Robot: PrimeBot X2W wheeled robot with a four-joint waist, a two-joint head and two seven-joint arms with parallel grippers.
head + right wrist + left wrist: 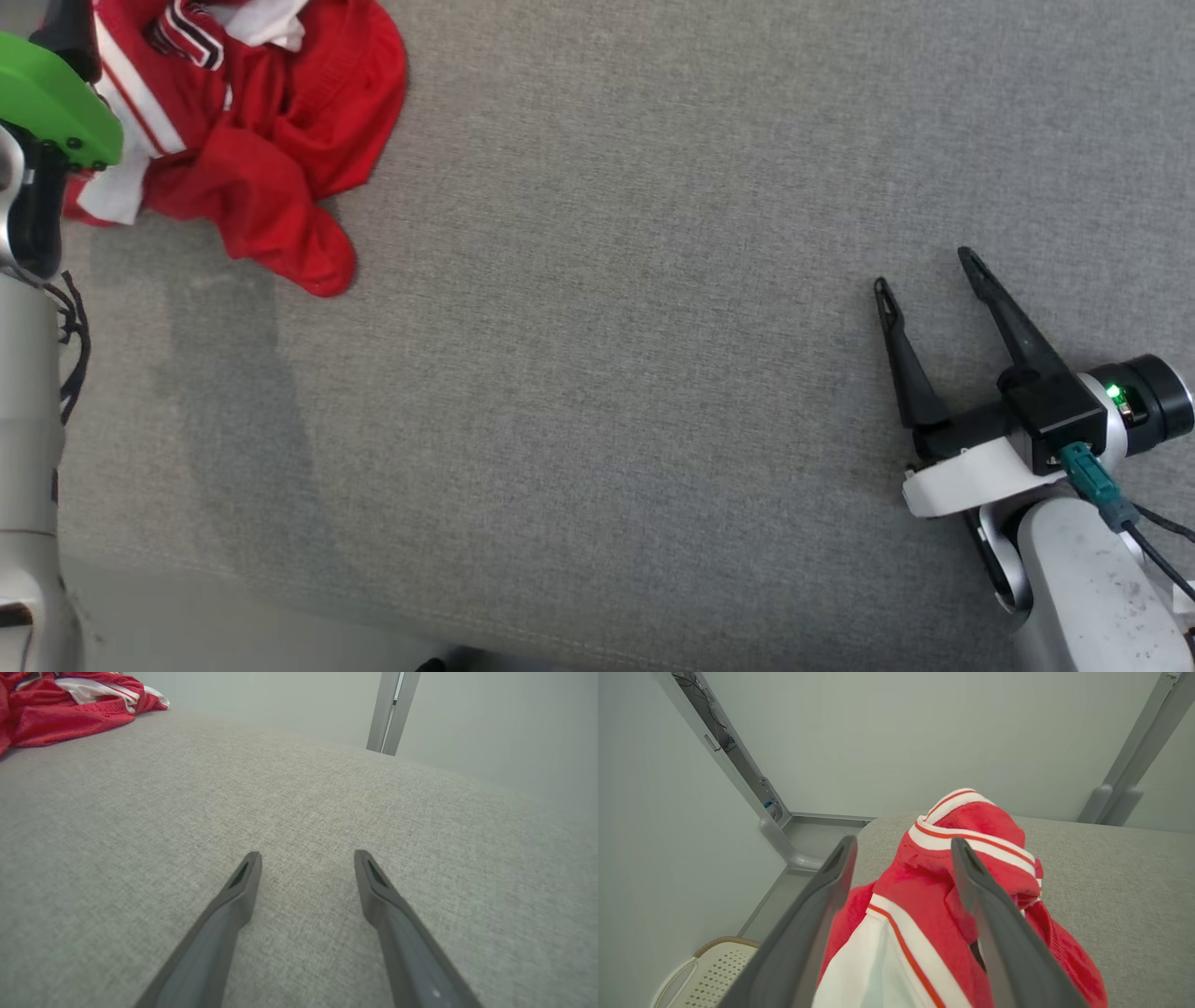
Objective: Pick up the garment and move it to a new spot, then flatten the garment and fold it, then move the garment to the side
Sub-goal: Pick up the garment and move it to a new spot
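Garment: red-and-white, crumpled at far left corner of grey fabric surface, cut off by frame top, partly hidden behind green housing. Left tool wide open over garment, contact unclear. Right tool wide open, empty, well apart.

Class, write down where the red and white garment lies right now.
The garment lies crumpled at the upper left of the head view on the grey surface, with the open left gripper right at it and the right gripper far off.
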